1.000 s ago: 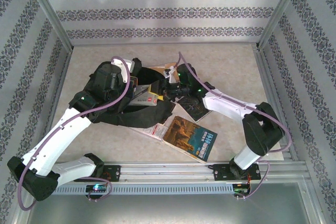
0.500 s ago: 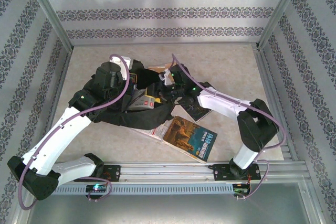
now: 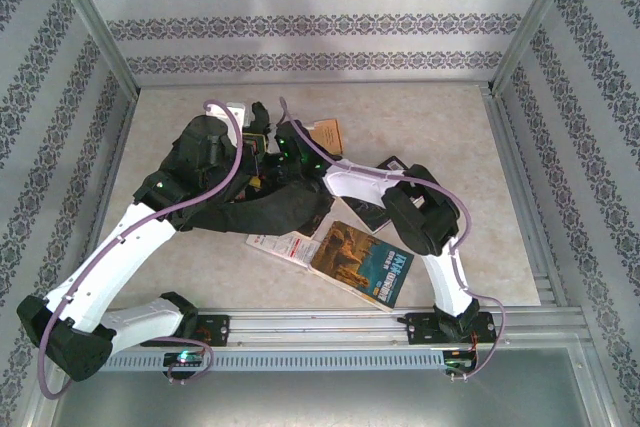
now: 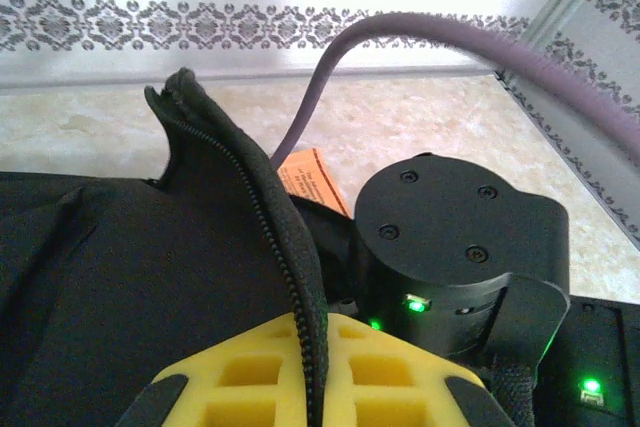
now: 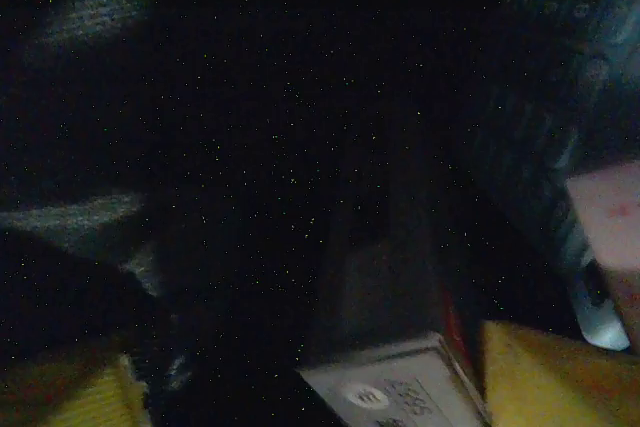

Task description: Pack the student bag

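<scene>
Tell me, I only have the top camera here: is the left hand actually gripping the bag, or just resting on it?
Observer: Gripping. In the left wrist view the left hand is shut on the student bag, pinching its zipper edge, which stands upright.
Operator: Where is the right hand?
Observer: Inside the bag. Its wrist camera looks into dark black fabric.
Operator: Is it holding anything?
Observer: It looks not. Its fingers stand wide apart, and a book sits between them with a gap on one side.
</scene>
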You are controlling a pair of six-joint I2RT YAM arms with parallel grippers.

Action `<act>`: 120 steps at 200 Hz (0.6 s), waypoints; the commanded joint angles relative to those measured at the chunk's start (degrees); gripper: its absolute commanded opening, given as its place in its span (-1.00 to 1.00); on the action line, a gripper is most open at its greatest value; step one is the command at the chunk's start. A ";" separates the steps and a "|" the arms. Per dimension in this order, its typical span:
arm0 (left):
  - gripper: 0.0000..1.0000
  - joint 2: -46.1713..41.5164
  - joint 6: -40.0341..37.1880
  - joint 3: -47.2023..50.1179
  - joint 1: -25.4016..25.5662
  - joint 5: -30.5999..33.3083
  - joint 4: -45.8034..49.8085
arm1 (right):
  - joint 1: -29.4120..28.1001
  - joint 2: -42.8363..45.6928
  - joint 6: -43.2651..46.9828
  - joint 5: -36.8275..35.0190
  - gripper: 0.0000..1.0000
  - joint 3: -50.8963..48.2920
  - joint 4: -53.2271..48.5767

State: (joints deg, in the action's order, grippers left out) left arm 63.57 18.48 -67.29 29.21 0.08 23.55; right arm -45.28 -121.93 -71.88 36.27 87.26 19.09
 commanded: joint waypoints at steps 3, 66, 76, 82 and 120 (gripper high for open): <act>-1.00 -2.38 -1.05 -2.50 -0.71 1.04 -7.60 | -1.06 -1.49 2.86 -1.91 0.91 4.20 -0.26; -1.00 -5.76 3.85 2.96 -14.68 7.70 -7.26 | -0.60 9.36 20.88 -1.08 0.95 -0.96 -6.39; -1.00 -6.19 6.96 3.74 -17.85 6.33 -7.97 | -0.44 11.43 22.99 -1.20 0.96 -1.75 -7.42; -1.00 -6.42 8.32 4.15 -19.46 5.69 -8.80 | -0.43 12.56 24.28 -1.29 0.95 -2.11 -8.08; -1.00 -6.87 16.29 5.67 -26.20 0.91 -12.61 | 0.74 20.02 29.92 -4.58 0.95 -4.48 -12.36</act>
State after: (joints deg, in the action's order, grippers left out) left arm 58.08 26.94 -62.04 6.42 3.55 19.53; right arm -45.50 -106.80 -48.69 34.04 84.18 9.67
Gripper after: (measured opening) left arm 0.076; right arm 0.978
